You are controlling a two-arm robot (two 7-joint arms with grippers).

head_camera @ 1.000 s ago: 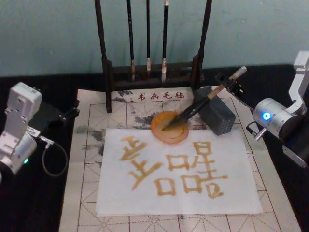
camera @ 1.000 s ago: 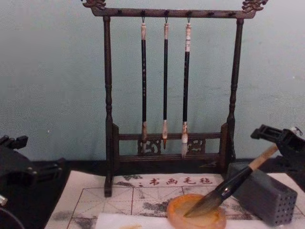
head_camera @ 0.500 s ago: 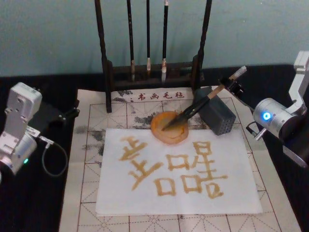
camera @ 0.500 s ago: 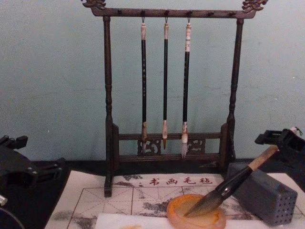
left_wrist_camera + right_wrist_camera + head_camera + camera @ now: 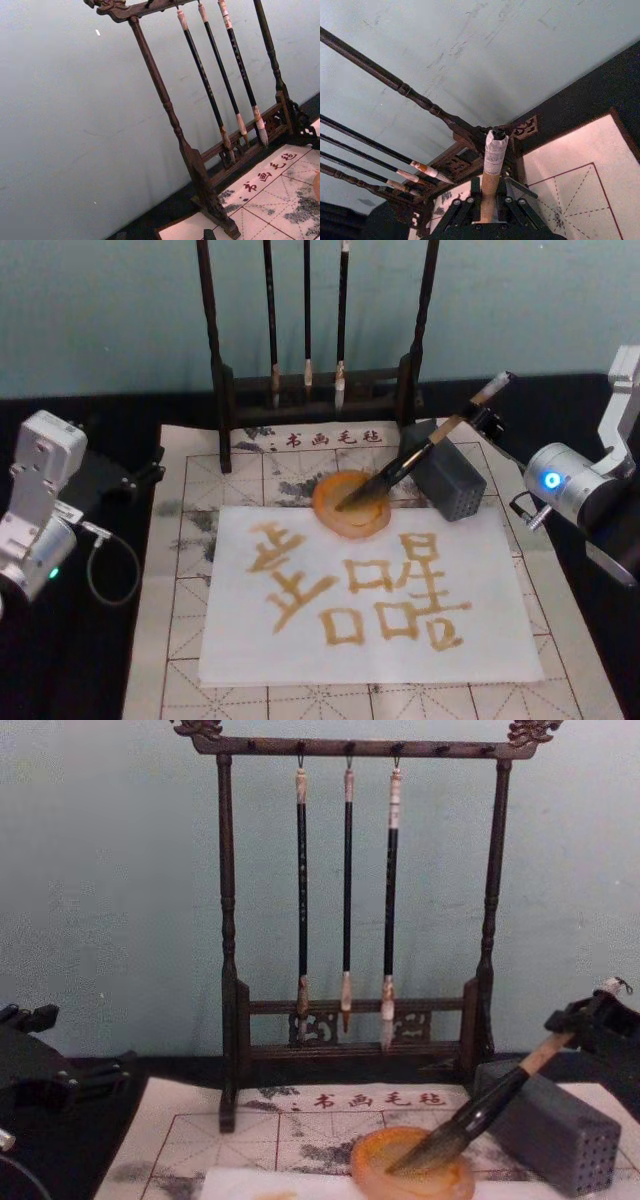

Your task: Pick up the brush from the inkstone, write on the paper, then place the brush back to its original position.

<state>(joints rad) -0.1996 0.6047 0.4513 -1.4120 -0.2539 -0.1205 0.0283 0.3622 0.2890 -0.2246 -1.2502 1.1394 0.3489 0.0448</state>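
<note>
The brush [image 5: 420,452] leans with its bristles in the orange inkstone [image 5: 335,522] and its shaft slanting up over the grey block. My right gripper [image 5: 480,420] is shut on the tan upper shaft just below the white end cap. In the right wrist view the brush [image 5: 494,160] stands between the right gripper's [image 5: 490,207] fingers. The chest view shows the brush [image 5: 490,1105] running from the inkstone [image 5: 372,1152] up to the right gripper [image 5: 588,1025]. The paper [image 5: 300,640] lies in front of the inkstone and bears several orange characters. My left gripper [image 5: 135,478] is parked open at the left.
A dark wooden rack [image 5: 310,390] with three thin hanging brushes [image 5: 347,900] stands behind the inkstone. A grey block with holes [image 5: 452,482] sits to the right of the dish. The cream felt mat [image 5: 190,540] with a red grid lies under everything.
The right gripper has stayed in place and closed on the brush. The brush now stands a little steeper, its tip still in the inkstone. The left arm has not moved.
</note>
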